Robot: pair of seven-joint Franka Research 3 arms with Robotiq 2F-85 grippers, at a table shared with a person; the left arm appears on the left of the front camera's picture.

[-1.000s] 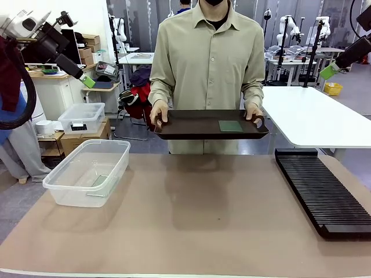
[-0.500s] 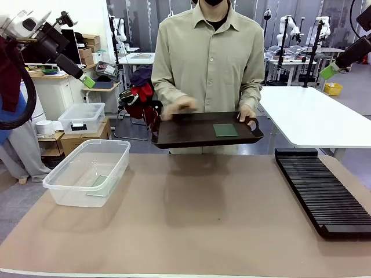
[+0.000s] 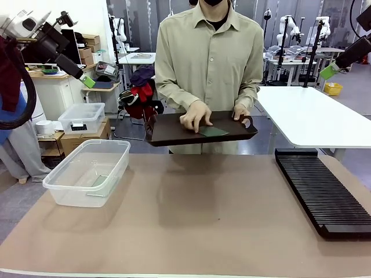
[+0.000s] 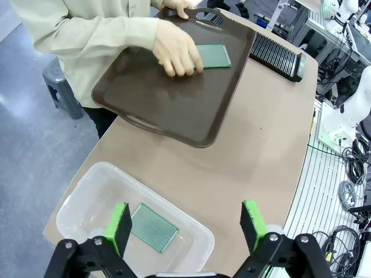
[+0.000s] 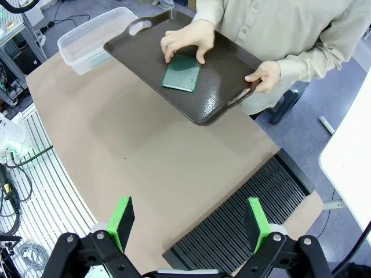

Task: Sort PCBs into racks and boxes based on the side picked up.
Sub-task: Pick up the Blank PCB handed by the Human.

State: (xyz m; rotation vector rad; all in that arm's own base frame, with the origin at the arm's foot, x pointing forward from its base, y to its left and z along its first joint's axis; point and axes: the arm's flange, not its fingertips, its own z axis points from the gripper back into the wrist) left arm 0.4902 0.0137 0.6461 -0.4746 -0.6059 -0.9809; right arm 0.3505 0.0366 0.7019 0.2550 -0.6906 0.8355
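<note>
My left hand point(image 4: 185, 225) is hanging with fingers spread apart above the one tub point(image 4: 75, 202), where one PCB point(image 4: 153, 227) is lying. My right hand point(image 5: 188, 223), likewise spread, is hovering over the single rack point(image 5: 243, 202). A second PCB point(image 5: 181, 73) is lying on the tray point(image 5: 223, 87), which a person point(image 3: 208, 52) is holding at the desk's point(image 3: 203, 220) far edge, fingers on the board. Bare desk is stretching between tub and rack.

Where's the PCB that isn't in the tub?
Front view, centre: the PCB lies on the brown tray the person holds at the far edge of the table, a hand on its edge.
</note>
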